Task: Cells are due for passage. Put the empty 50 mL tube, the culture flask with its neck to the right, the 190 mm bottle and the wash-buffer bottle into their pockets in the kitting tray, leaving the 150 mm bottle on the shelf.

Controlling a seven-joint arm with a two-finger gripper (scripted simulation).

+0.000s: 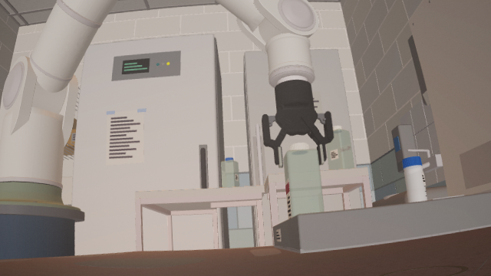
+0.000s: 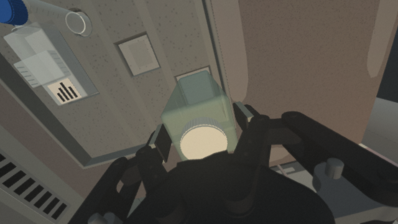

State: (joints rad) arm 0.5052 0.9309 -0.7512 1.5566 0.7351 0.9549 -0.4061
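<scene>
My gripper (image 1: 300,158) is open and holds nothing, its fingers straddling the cream cap of a tall pale-green square bottle (image 1: 303,180) that stands upright in the grey kitting tray (image 1: 379,226). From the wrist camera the bottle (image 2: 199,115) sits in a pocket at the tray's edge. A second green bottle (image 1: 340,147) stands behind on the shelf. A smaller blue-capped bottle (image 1: 229,172) stands on the left shelf. In the tray a blue-capped tube (image 2: 40,12) and a clear flask (image 2: 40,62) lie in their pockets. An empty square pocket (image 2: 138,55) lies between them and the bottle.
The tray's near wall rises from the brown table (image 1: 245,260). A white blue-capped bottle (image 1: 415,180) stands at the tray's right end. White shelf frames (image 1: 199,214) stand behind, with a large grey cabinet (image 1: 149,134) further back. The arm's base (image 1: 34,191) is at far left.
</scene>
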